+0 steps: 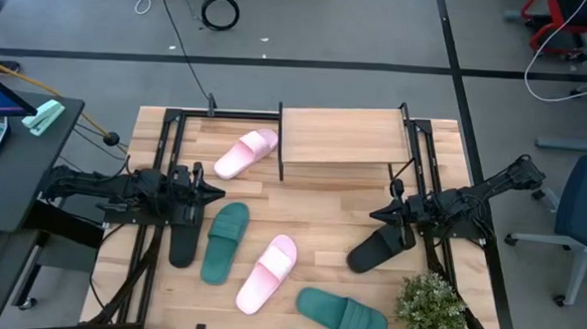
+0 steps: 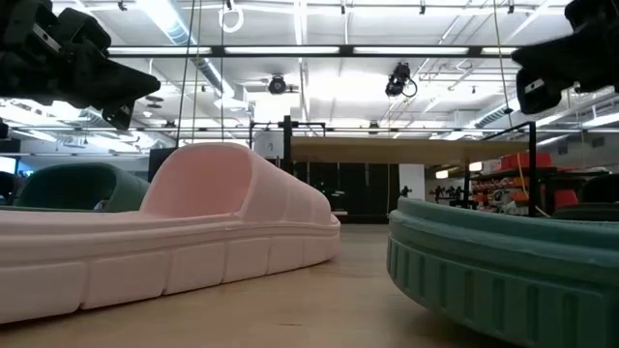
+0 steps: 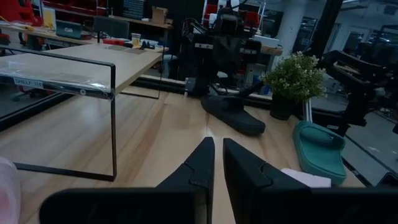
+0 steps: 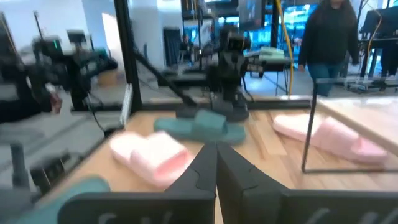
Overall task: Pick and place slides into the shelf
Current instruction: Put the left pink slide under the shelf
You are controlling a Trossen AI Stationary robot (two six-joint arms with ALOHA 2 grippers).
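Observation:
The shelf (image 1: 342, 135), a light plank top on a thin black frame, stands at the table's far middle. One pink slide (image 1: 245, 153) lies just left of it and a second pink slide (image 1: 268, 273) near the middle front. A teal slide (image 1: 225, 241) sits beside a black slide (image 1: 183, 241) on the left. Another teal slide (image 1: 342, 312) lies at the near edge. A second black slide (image 1: 379, 249) lies on the right. My left gripper (image 1: 218, 193) hovers shut above the table's left side, clear of the slides. My right gripper (image 1: 376, 216) hovers shut just beyond the right black slide.
A small potted plant (image 1: 431, 309) stands at the table's near right corner, close to the right arm. Black frame rails (image 1: 170, 149) run along both table sides. Bare wood (image 1: 321, 205) lies between the grippers, in front of the shelf. A person (image 4: 326, 37) stands beyond the table.

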